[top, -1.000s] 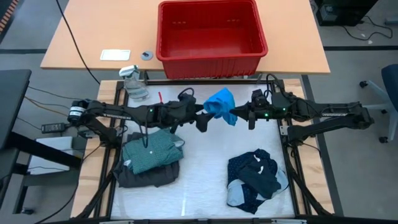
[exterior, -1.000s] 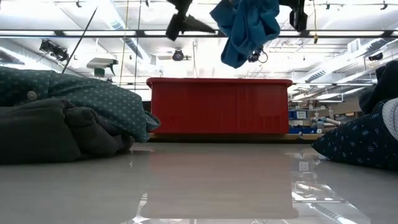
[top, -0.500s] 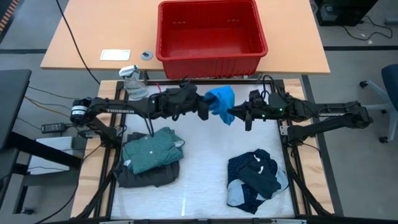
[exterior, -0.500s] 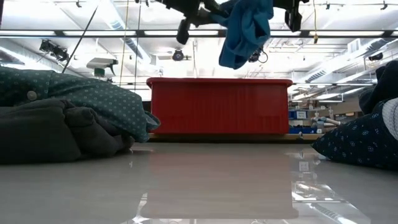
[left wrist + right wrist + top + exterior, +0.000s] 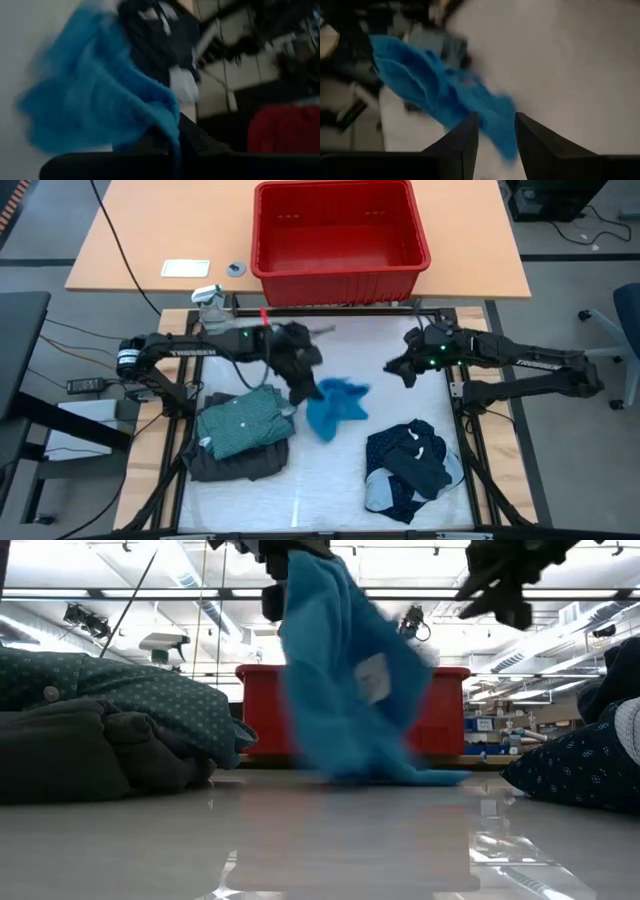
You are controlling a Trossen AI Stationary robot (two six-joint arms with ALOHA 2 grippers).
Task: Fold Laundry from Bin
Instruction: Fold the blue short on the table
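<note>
A bright blue garment [image 5: 335, 408] hangs spread over the middle of the white mat. My left gripper [image 5: 303, 387] is shut on its upper end, high in the low view [image 5: 285, 558]. My right gripper [image 5: 400, 370] stands open over the mat's far right, apart from the garment. In the right wrist view its two fingers [image 5: 465, 142] have a clear gap, with the blue cloth [image 5: 435, 85] farther off. The red bin [image 5: 340, 265] stands on the wooden table beyond the mat. My left gripper pinches the blue garment's top end [image 5: 172, 131] between its fingers, which come from above and the table's left. One layer or several, I cannot tell. The cloth hangs slack below the fingers, and its lower end [image 5: 405, 777] lies on the mat.
A folded teal dotted shirt [image 5: 243, 423] lies on a dark grey piece [image 5: 235, 465] at the near left. A navy dotted heap with pale cloth [image 5: 410, 465] lies at the near right. A small pale bottle [image 5: 215, 310] stands at the far left corner. The mat's near middle [image 5: 320, 490] is bare.
My left gripper has shut on the blue garment and carried it down and toward the near edge. My right gripper has opened, let the garment go and drawn back a little toward the right edge. The bunched garment has fallen open and its lower end has reached the mat.
</note>
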